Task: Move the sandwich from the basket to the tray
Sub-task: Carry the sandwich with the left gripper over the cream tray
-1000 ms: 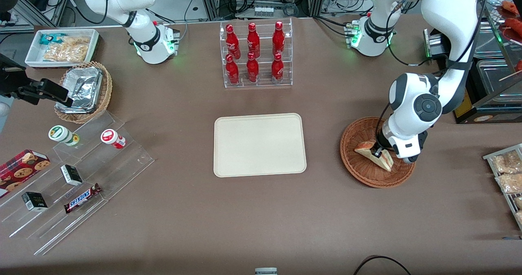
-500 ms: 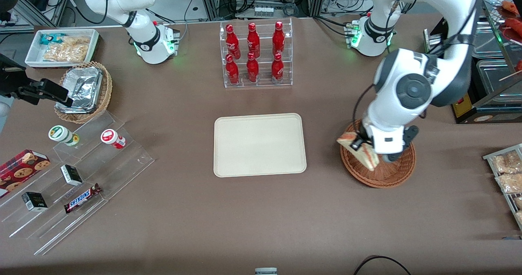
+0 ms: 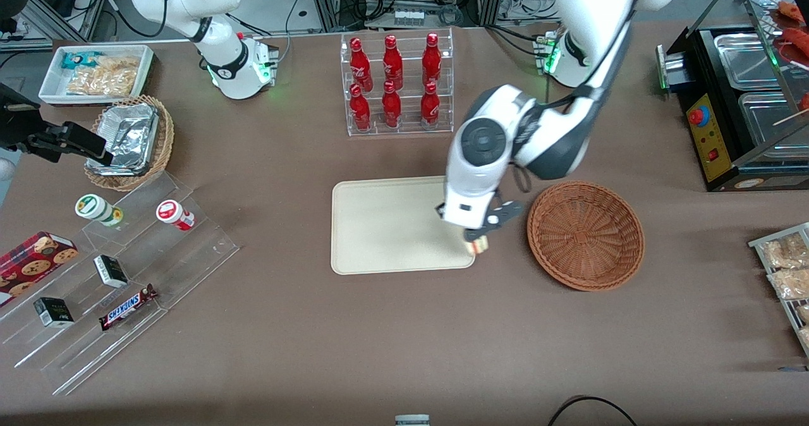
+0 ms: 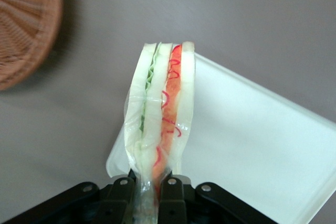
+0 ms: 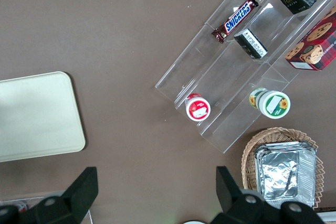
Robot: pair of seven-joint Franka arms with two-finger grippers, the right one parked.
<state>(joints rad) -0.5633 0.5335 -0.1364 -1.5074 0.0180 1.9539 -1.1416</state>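
My left gripper (image 3: 475,239) hangs above the corner of the cream tray (image 3: 385,224) that is nearest the basket, shut on the sandwich (image 3: 480,244). Only a small end of the wedge shows under the wrist in the front view. The wrist view shows the wrapped sandwich (image 4: 163,114) edge-on, white bread with green and orange filling, pinched between the black fingers (image 4: 176,195) of the gripper (image 4: 148,192). Under it lie the tray's rounded corner (image 4: 252,140) and the brown tablecloth. The reddish-brown wicker basket (image 3: 586,234) (image 4: 26,24) stands bare beside the tray, toward the working arm's end.
A clear rack of red bottles (image 3: 395,85) stands farther from the front camera than the tray. A black machine with steel pans (image 3: 733,103) sits at the working arm's end. Toward the parked arm's end are an acrylic snack stand (image 3: 114,274), a foil-lined basket (image 3: 129,140) and a white bin (image 3: 95,72).
The gripper has lifted the sandwich out of the basket and carried it sideways to above the tray's corner. The basket now stands bare.
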